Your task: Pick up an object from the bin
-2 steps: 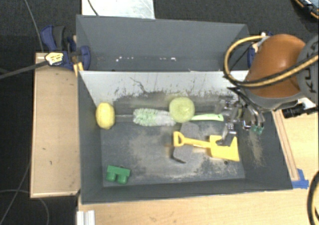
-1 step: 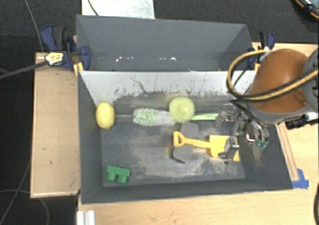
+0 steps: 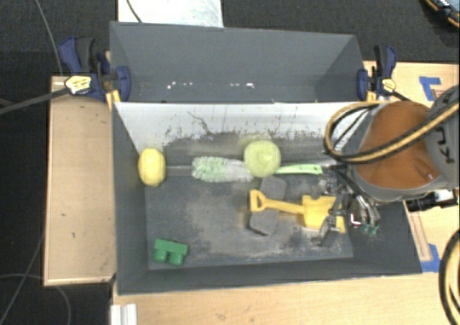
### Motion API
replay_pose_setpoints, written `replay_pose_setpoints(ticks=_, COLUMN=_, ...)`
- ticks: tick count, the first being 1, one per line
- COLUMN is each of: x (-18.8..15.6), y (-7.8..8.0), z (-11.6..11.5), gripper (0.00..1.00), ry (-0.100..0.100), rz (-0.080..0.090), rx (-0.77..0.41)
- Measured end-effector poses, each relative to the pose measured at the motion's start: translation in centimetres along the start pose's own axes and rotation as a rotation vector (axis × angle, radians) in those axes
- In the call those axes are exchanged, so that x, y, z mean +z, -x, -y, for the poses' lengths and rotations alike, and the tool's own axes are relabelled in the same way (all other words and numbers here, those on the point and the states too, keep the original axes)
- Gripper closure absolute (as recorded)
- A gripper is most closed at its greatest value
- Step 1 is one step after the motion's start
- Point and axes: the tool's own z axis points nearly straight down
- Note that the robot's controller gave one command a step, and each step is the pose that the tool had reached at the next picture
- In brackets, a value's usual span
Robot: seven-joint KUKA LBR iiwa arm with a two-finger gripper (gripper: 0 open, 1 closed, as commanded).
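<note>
My gripper [image 3: 334, 221] is low at the right side of the bin, its fingers hanging over the blade end of a yellow toy shovel [image 3: 291, 208]. The shovel lies flat with its handle pointing left. A grey block [image 3: 264, 223] lies just under the shovel's handle, showing on both sides of it. A green bottle brush [image 3: 237, 168] with a white bristle head stretches along the back, its green handle reaching toward my gripper. A yellow-green ball [image 3: 261, 157] rests on the brush.
A yellow lemon [image 3: 152, 166] lies at the left back of the bin. A green toy brick [image 3: 169, 251] sits in the front left corner. The arm's orange cover and black cables hang over the bin's right wall.
</note>
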Motion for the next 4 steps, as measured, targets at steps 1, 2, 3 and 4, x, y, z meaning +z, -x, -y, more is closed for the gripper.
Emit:
replay_pose_setpoints(ticks=1, x=5.04, y=-0.87, z=2.94, gripper=1.0, ry=0.001, rz=0.011, rx=-0.136)
replay_pose_setpoints(ticks=2, x=5.04, y=-0.87, z=2.93, gripper=1.0, ry=0.001, rz=0.011, rx=-0.138)
replay_pose_setpoints(ticks=3, x=5.04, y=-0.87, z=2.93, gripper=1.0, ry=0.001, rz=0.011, rx=-0.138)
replay_pose_setpoints(ticks=4, x=4.91, y=-0.83, z=3.56, gripper=1.0, ry=0.002, rz=0.013, rx=-0.114)
